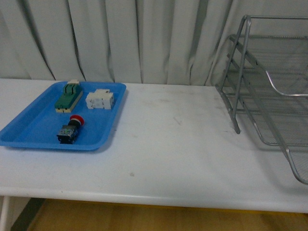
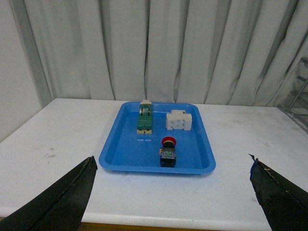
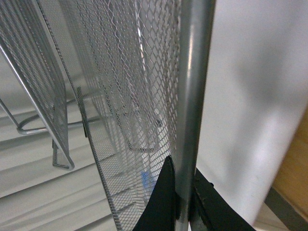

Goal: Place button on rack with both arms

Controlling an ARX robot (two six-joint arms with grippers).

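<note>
Now left gripper [image 2: 171, 159] gapes, empty: centre it over red-capped black push-button [image 2: 168, 149] in blue plastic tray [image 2: 132, 149], left. Right gripper [image 3: 184, 190] nearly shut beside tube of silver wire-mesh rack [image 3: 125, 86].

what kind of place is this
Most likely a test bench in a lab or workshop, not a home: a bare white table backed by plain pale curtains, a blue tray holding the red-capped button, and a wire mesh rack.

Left gripper [image 2: 171, 159] spread, right gripper [image 3: 185, 192] nearly shut.
</note>
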